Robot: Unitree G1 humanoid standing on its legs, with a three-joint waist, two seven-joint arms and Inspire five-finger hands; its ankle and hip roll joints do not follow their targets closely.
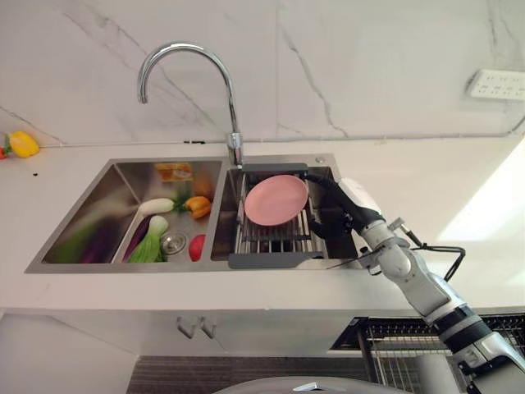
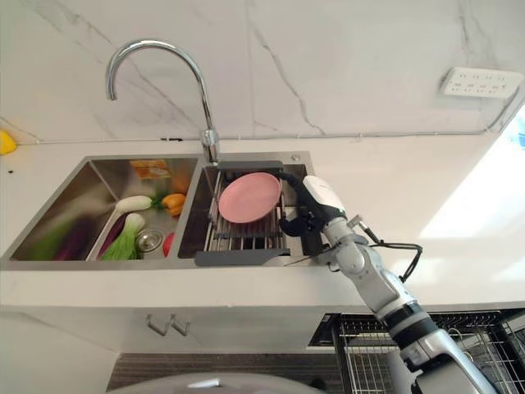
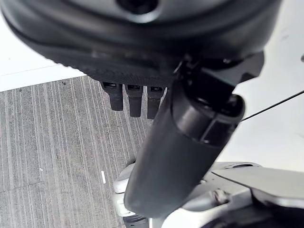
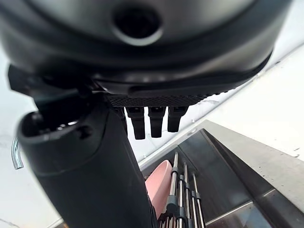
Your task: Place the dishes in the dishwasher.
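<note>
A pink plate (image 1: 276,199) leans on edge in the metal drying rack (image 1: 275,240) set over the right basin of the steel sink (image 1: 123,176). My right hand (image 1: 335,209) reaches into that basin just right of the plate, its dark fingers stretched toward the plate's right rim and close to it. In the right wrist view the fingers (image 4: 152,121) are straight, and the plate (image 4: 159,187) shows past them beside the rack bars. My left hand (image 3: 180,156) hangs over the striped floor with straight fingers, holding nothing.
The left basin holds bok choy (image 1: 150,240), an orange pepper (image 1: 198,206), a white radish (image 1: 156,205) and a tomato (image 1: 197,246). A curved faucet (image 1: 230,98) rises behind the sink. The dishwasher's wire rack (image 1: 394,345) is pulled out at lower right. A yellow pepper (image 1: 23,144) lies on the counter.
</note>
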